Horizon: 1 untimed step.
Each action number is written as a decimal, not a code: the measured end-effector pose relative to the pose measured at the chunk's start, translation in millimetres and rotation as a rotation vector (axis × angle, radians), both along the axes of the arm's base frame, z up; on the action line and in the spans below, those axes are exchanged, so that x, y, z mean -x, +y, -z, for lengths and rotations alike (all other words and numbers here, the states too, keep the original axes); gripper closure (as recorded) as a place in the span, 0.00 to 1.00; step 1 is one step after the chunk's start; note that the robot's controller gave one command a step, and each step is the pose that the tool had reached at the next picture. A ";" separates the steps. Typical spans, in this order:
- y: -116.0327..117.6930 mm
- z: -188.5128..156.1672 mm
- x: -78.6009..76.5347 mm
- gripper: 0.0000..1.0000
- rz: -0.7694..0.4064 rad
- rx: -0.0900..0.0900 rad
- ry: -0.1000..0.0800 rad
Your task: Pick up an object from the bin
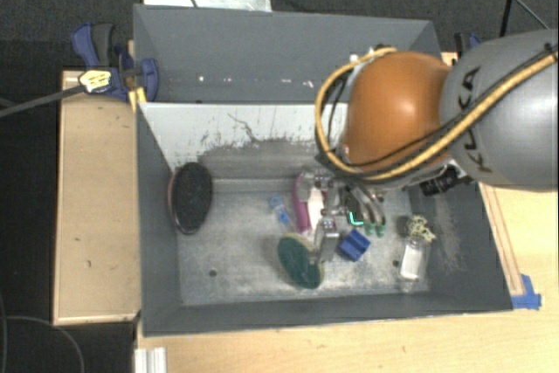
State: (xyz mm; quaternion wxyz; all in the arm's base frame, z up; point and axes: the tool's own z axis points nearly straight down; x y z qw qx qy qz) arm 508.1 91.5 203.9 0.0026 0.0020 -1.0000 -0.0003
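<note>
Dark-green oval pad [300, 265] lies mid-floor by the near wall of the bin [262, 57], its long axis running far-left to near-right. The gripper [327, 238] hangs at the pad's far-right edge, beside a blue block [352, 247]. Whether it is spread or pinching cannot be told. Just beyond, a pink-and-white thing [305, 205] is partly hidden by the arm.

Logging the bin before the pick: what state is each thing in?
Black oval: lying alone by the left wall.
Green oval: lying flat near the front wall.
Pink thing: close left of the gripper.
Blue block: lying loose, right of the gripper.
White bottle: lying loose at the right.
Gripper: low in the bin, by the green oval.
</note>
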 end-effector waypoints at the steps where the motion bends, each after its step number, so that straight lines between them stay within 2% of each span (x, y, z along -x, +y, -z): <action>1: -26.6 120.9 25.4 0.00 0.021 -0.003 -0.021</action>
